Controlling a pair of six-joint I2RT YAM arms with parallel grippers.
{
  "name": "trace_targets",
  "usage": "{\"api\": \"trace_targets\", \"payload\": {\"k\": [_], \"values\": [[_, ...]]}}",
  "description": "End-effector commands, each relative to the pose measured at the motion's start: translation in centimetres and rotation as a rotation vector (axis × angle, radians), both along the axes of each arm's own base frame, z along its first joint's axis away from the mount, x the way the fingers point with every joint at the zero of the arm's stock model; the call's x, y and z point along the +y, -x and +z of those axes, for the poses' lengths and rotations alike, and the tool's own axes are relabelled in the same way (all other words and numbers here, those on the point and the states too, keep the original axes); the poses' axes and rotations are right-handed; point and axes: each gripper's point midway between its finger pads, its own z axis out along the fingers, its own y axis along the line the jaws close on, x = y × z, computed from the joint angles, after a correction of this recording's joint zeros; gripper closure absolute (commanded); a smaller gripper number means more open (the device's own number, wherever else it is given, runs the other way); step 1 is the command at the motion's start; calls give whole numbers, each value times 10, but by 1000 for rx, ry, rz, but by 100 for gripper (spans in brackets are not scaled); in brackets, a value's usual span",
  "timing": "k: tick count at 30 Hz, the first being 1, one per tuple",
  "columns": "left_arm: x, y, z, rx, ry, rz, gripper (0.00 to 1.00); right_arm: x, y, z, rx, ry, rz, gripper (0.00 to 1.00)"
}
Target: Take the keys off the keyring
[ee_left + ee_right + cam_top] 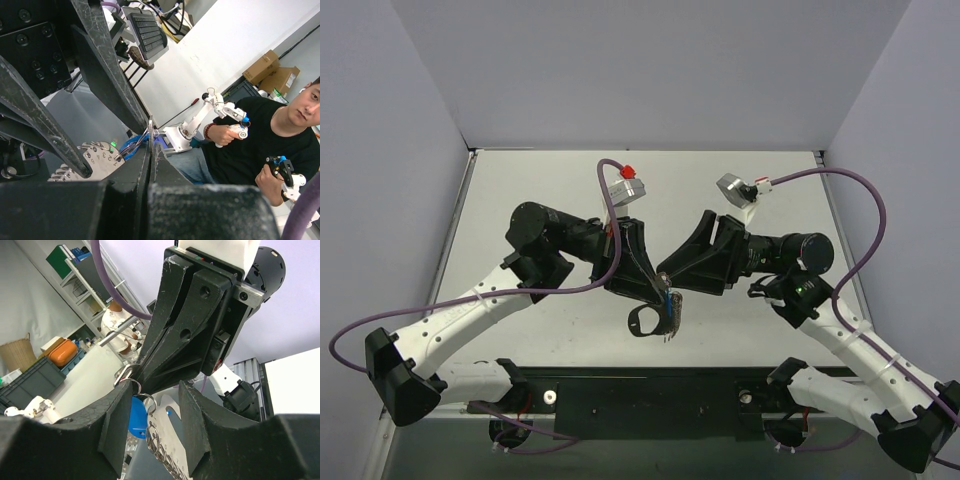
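1. Black left claw [131, 377] is pressed together on the pale keyring [123, 374]; your right claw [156, 395] stands spread around what hangs below.
2. Blue-headed key [136, 416] and silver chain [159, 450] dangle between the right fingers [115, 425], off the table [560, 180].
3. Tug sideways and you'd likely wrench the loop from that pinch, dropping the whole bunch.
4. Containers sit only beyond the rig: a cardboard box [15, 354] and grey crate [31, 382], contents unseen.
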Motion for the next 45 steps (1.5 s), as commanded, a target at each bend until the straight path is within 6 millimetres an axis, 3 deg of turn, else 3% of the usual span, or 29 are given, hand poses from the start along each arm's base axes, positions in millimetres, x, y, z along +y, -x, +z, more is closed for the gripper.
{"api": "trace_targets", "payload": {"k": [1,15,19,22,26,27,29,33,37,40,45], "values": [[3,0,19,-55,74,14,100,-6,11,14,-90,-69,3,62],[-4,-7,17,-46,68,19,100,-1,20,14,-92,-77,24,62],[-8,-10,15,-34,67,24,100,7,12,12,-69,-71,2,62],[-14,-13,11,-17,63,21,100,21,-11,2,-53,-33,-83,62],[-23,-15,5,7,45,12,100,43,-57,-32,11,158,-267,62],[-26,-16,3,9,41,11,100,48,-67,-49,48,223,-292,62],[-28,-19,0,10,37,12,100,52,-79,-56,69,234,-329,63],[-30,-29,-9,14,15,42,100,48,-108,-83,141,297,-445,63],[-30,-52,-20,49,-20,129,100,37,-136,-115,212,369,-575,63],[-29,-60,-28,69,-48,158,100,32,-140,-129,233,388,-600,63],[-24,-64,-32,58,-64,214,100,25,-143,-131,244,380,-636,63]]}}
